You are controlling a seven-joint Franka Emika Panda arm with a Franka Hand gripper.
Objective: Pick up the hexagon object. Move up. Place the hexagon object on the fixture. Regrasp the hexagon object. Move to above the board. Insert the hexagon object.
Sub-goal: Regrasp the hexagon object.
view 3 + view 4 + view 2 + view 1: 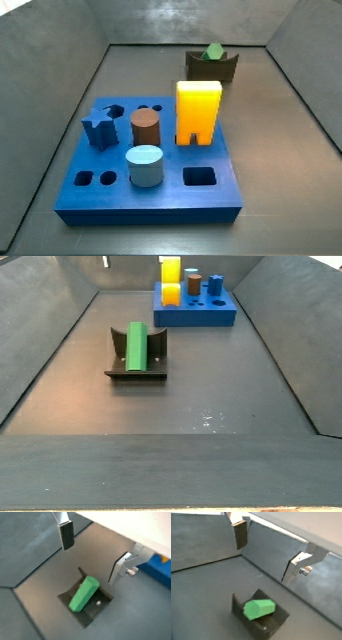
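Resting in the fixture's (136, 360) notch, the hexagon object (135, 344) lies well apart from the board (197, 308). Gripper (93, 553) hangs above it, fingers (65, 534) spread wide, holding nothing.

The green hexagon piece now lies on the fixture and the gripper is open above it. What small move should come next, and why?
Probably lower the gripper straight down around the hexagon piece to regrasp it. In both wrist views the fingers stand open and empty above the piece, which rests in the fixture, apart from the board.
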